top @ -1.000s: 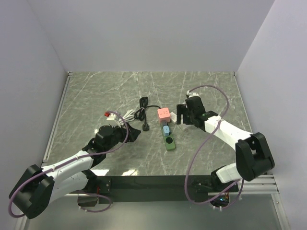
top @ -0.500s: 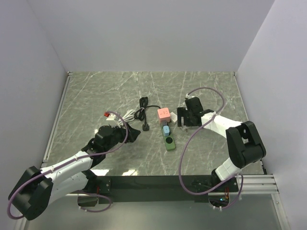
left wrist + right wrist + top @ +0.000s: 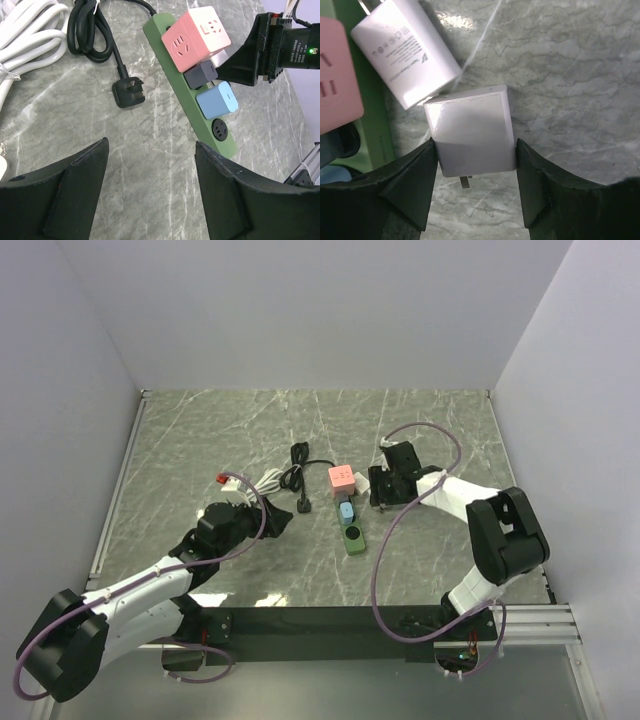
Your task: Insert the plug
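Plug grip: my right fingers (image 3: 405, 185) clench the white plug (image 3: 470, 135) by two sides, green strip (image 3: 372, 140) just left of them. My left fingers (image 3: 70, 200) hang released; ahead, the strip holds pink cube (image 3: 192, 37), grey adapter (image 3: 201, 75) and blue adapter (image 3: 216, 100).

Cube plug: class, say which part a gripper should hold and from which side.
Hold the cube by its two flat, parallel side faces, from above, as the right gripper does; its pin juts from one end, so leave that free.
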Available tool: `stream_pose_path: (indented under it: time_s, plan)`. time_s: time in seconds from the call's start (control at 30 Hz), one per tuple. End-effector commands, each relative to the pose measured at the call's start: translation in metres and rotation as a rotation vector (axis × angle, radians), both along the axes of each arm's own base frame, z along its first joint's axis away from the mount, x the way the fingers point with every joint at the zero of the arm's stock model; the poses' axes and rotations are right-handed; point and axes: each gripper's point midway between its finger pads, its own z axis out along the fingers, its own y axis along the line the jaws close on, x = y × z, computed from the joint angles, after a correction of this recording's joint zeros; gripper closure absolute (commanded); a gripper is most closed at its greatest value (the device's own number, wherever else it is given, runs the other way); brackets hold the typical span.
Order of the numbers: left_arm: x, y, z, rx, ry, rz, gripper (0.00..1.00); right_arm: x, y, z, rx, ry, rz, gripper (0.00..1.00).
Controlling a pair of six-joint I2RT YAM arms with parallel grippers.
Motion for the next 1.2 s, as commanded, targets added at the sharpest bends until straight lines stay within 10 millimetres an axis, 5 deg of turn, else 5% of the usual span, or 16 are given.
stream_pose_path:
  time_s: [0.0, 0.23, 0.5, 0.7, 1.17]
  plan:
    - [0.010, -0.010, 0.039, -0.067, -0.103, -0.017, 0.25, 0.004, 0.008, 0.028, 0.062, -0.078, 0.011, 0.69]
    - [0.009, -0.038, 0.082, -0.218, -0.157, -0.110, 0.26, -0.018, 0.013, 0.108, 0.151, -0.304, 0.040, 0.80]
    - [-0.009, -0.099, 0.116, -0.324, -0.182, -0.298, 0.25, -0.054, 0.064, 0.155, 0.295, -0.449, 0.163, 0.94]
    - [-0.011, -0.118, 0.131, -0.397, -0.192, -0.356, 0.24, -0.073, 0.092, 0.168, 0.351, -0.486, 0.222, 0.98]
    - [-0.008, -0.144, 0.118, -0.381, -0.147, -0.382, 0.24, -0.088, 0.109, 0.183, 0.419, -0.528, 0.275, 1.00]
